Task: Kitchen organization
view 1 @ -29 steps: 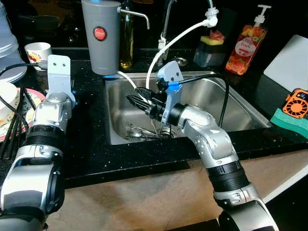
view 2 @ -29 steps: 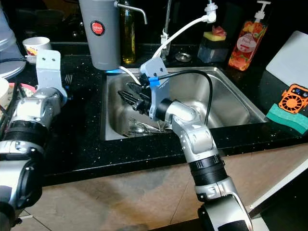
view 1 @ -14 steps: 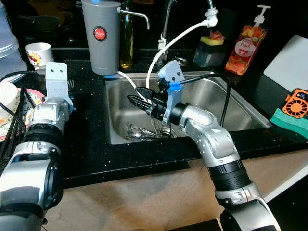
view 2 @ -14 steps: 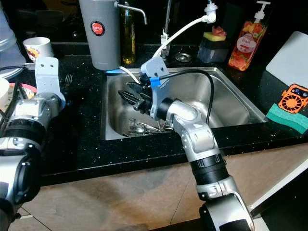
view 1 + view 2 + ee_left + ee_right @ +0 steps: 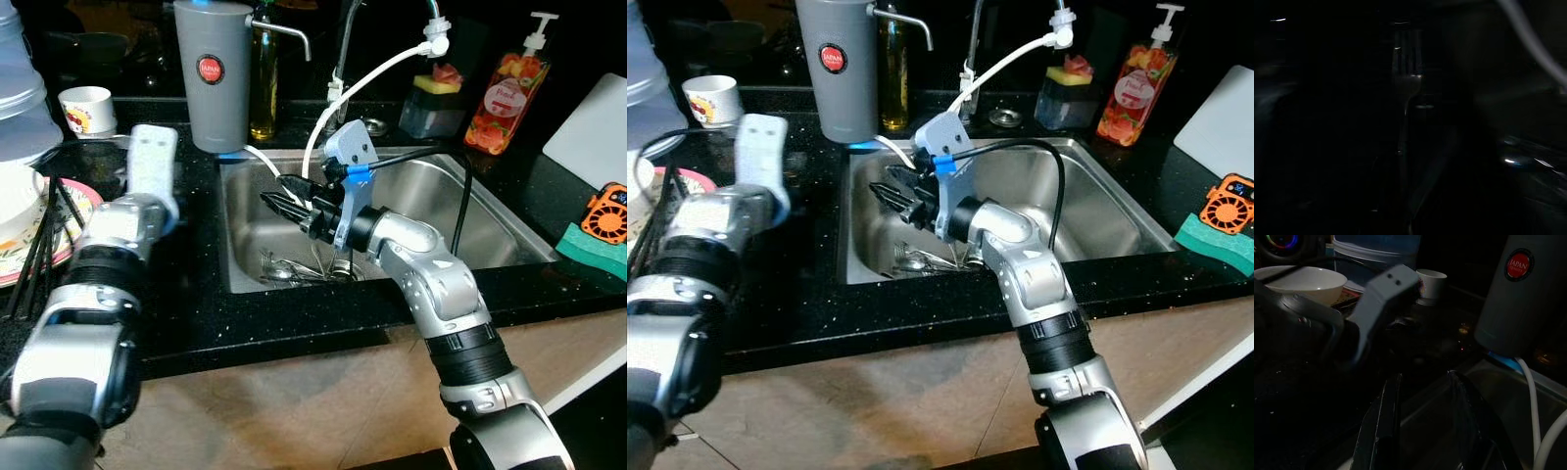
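The right gripper (image 5: 279, 204), jaws parted and holding nothing, hangs over the sink's (image 5: 490, 211) left half, directly above the loose cutlery (image 5: 299, 268) on the basin floor by the front wall, handles lying roughly along that wall. The right arm is plainly the nearer; the reach would be straight down. The left arm (image 5: 127, 220), over the worktop (image 5: 196, 313) left of the sink, has swung toward the basin since a second ago; whether its jaws are parted cannot be told.
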`<state>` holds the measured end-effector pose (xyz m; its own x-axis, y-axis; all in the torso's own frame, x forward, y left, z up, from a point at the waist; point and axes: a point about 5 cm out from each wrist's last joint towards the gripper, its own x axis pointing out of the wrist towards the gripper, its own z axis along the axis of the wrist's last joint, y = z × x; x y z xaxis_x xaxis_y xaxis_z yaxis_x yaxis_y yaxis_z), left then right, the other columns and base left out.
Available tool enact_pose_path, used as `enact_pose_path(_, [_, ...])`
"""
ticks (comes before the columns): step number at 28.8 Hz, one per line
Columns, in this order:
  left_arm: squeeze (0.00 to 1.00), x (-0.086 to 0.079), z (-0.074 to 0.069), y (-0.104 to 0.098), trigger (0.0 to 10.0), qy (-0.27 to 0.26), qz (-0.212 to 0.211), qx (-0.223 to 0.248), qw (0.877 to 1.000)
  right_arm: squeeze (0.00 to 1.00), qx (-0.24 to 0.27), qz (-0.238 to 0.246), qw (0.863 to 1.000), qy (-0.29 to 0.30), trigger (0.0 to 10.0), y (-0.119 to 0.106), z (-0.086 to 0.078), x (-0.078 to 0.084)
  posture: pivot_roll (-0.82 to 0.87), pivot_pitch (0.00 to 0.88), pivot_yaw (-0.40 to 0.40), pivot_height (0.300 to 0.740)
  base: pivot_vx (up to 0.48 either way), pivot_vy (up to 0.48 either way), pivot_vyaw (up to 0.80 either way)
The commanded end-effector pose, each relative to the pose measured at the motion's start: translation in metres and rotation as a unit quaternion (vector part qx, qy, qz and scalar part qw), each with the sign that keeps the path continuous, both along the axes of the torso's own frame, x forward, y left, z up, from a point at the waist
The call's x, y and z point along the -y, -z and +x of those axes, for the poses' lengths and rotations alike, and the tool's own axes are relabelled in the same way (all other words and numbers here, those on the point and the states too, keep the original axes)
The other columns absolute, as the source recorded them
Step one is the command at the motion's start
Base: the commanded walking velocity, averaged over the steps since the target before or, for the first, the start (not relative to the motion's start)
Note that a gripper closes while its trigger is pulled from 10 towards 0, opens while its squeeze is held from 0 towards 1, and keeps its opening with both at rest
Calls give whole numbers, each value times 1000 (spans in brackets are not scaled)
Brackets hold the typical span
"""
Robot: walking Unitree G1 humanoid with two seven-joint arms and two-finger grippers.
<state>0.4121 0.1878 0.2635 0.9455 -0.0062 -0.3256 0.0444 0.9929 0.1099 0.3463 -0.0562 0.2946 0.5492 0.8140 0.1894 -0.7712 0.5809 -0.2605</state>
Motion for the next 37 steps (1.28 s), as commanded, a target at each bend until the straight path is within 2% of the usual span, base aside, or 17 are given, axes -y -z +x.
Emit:
enact_pose_path(1, [0, 4, -3, 22, 10000, 8, -6, -48, 999, 0, 8, -4, 1000, 0, 10000, -2, 1, 1, -22, 122, -53, 740, 0, 0, 0])
enact_pose_path(9, [0, 19, -9, 12, 10000, 35, -9, -41, 998, 0, 10, -2, 1000, 2, 10000, -4, 2, 2, -19, 125, -51, 740, 0, 0, 0])
enact_pose_path(14, [0, 14, -10, 7, 10000, 14, 1, -24, 1000, 0, 10, -1, 1000, 2, 10000, -4, 3, 2, -18, 125, -52, 740, 0, 0, 0])
enact_pose_path(15, [0, 12, -10, 6, 1922, 9, 4, -21, 1000, 0, 10, 0, 1000, 2, 10000, -4, 3, 2, -19, 125, -51, 740, 0, 0, 0])
enact_pose_path(16, [0, 12, -10, 6, 1922, 9, 4, -21, 1000, 0, 10, 0, 1000, 2, 10000, -4, 3, 2, -19, 125, -51, 740, 0, 0, 0])
enact_pose_path(17, [0, 10, -10, 6, 0, 5, 8, -16, 1000, 0, 10, 0, 1000, 2, 10000, -4, 3, 2, -19, 126, -51, 740, 0, 0, 0])
enact_pose_path(30, [0, -4, -15, -8, 0, -27, 38, 24, 999, 0, 9, 11, 1000, 3, 10000, -5, 4, 2, -18, 121, -51, 740, 0, 0, 0])
enact_pose_path(31, [0, -7, -17, -14, 0, -32, 52, 34, 998, 0, 7, 14, 1000, 2, 10000, -6, 4, 2, -17, 118, -51, 740, 0, 0, 0])
enact_pose_path(37, [0, -11, -20, -26, 0, -38, 72, 54, 995, 0, 3, 25, 1000, 0, 10000, -8, 4, 2, -18, 114, -52, 740, 0, 0, 0])
